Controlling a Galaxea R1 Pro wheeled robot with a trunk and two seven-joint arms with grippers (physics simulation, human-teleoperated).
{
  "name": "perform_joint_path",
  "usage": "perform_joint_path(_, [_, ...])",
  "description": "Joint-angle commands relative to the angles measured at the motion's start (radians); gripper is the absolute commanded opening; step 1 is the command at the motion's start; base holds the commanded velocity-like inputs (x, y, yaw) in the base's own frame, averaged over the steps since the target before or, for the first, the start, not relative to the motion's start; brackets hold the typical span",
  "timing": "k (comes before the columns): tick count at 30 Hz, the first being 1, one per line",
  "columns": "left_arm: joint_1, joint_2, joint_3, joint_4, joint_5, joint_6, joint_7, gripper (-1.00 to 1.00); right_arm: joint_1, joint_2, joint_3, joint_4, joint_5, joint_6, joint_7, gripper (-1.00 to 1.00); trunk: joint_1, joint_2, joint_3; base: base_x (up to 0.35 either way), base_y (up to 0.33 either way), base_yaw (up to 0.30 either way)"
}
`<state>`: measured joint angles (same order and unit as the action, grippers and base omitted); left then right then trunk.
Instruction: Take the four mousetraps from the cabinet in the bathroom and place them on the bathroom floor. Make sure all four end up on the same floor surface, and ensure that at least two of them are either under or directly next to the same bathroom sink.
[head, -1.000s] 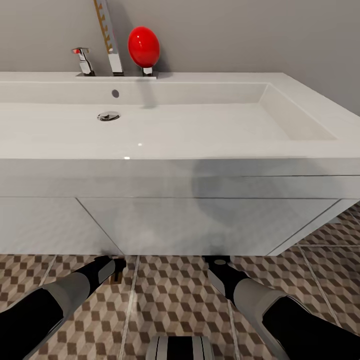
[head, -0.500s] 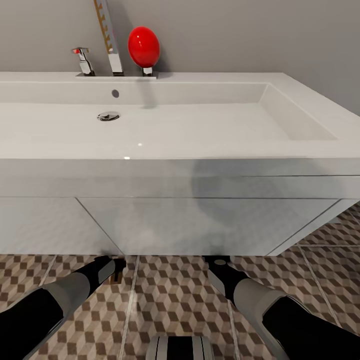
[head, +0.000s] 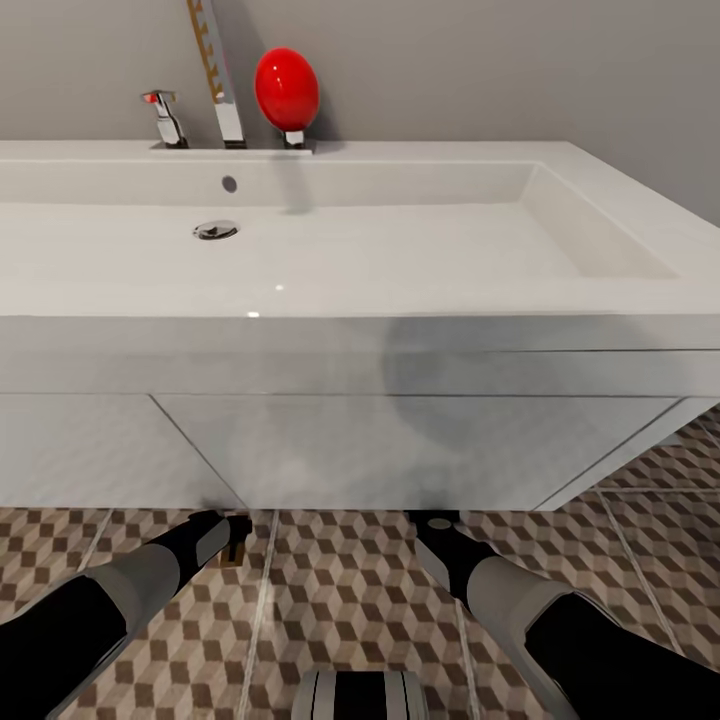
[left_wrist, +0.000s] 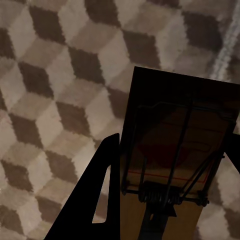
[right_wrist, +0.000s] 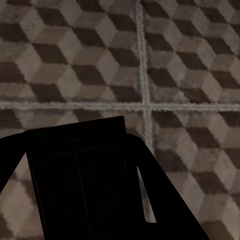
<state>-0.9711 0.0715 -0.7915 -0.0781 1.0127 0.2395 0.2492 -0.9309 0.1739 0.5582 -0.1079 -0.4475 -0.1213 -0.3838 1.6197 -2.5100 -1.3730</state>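
Cube-patterned bathroom floor (head: 350, 590) runs under the white sink (head: 300, 260). Both arms reach low beside its vanity unit (head: 400, 450): the left gripper (left_wrist: 167, 165) clasps one mousetrap (left_wrist: 175, 170), the right gripper (right_wrist: 85, 175) another mousetrap (right_wrist: 80, 180), just above the tiles.

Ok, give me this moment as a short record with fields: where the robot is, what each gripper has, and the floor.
place: facing the sink, white vanity unit below it
tap: chrome, with red ball knob
left gripper: low by the vanity base, shut on a mousetrap
right gripper: low by the vanity base, shut on a second mousetrap, dark in shadow
bathroom floor: cube-pattern tiles, pale grout
placed yet: both traps appear held above the tiles
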Motion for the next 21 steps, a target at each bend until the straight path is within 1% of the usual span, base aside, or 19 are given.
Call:
perform_joint_path(1, [-0.051,0.001,-0.008,-0.005,0.004,0.008,0.012,-1.00,-0.040,0.001,0.012,-0.028,-0.010,-0.002,-0.001,-1.00,0.000,0.000,-0.001,0.000,0.000,0.000])
perform_joint_path(21, [-0.051,0.002,-0.008,-0.007,0.004,0.004,0.012,-1.00,-0.040,0.001,0.012,-0.030,-0.010,-0.003,-0.001,-1.00,0.000,0.000,-0.004,0.000,0.000,0.000])
